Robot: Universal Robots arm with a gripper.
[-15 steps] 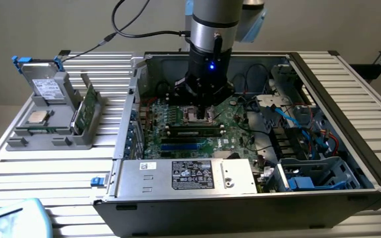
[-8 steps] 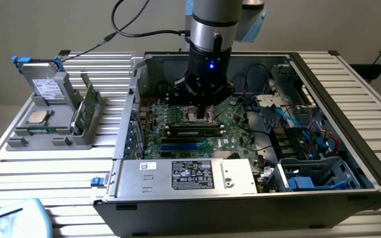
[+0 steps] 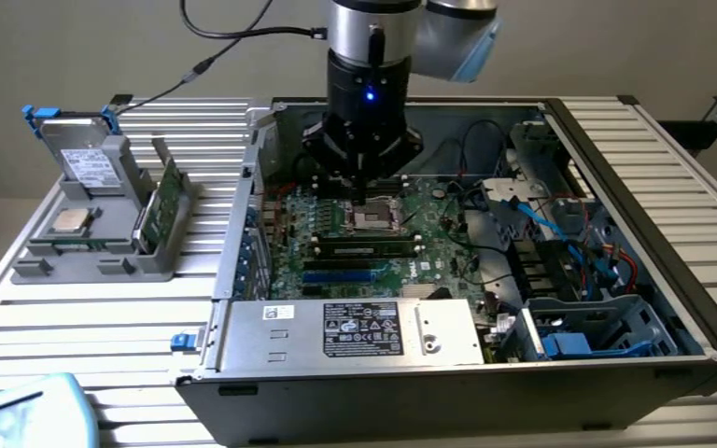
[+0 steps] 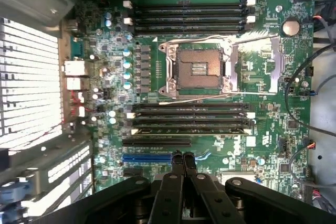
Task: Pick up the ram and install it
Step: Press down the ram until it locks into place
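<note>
gripper (image 3: 361,196) hung shut and empty over the board (image 3: 446,233); ram (image 3: 156,207) stood in the rack (image 3: 85,266), well apart. best pinched squarely across its top edge.

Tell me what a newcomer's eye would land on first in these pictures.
The silver-and-black robot arm's gripper hangs, fingers shut, inside the open black computer case, just over the large green motherboard near its empty silver processor socket. On the exterior view's left, a grey plastic holder on the slatted table carries the long thin green ram stick, standing on edge.
</note>
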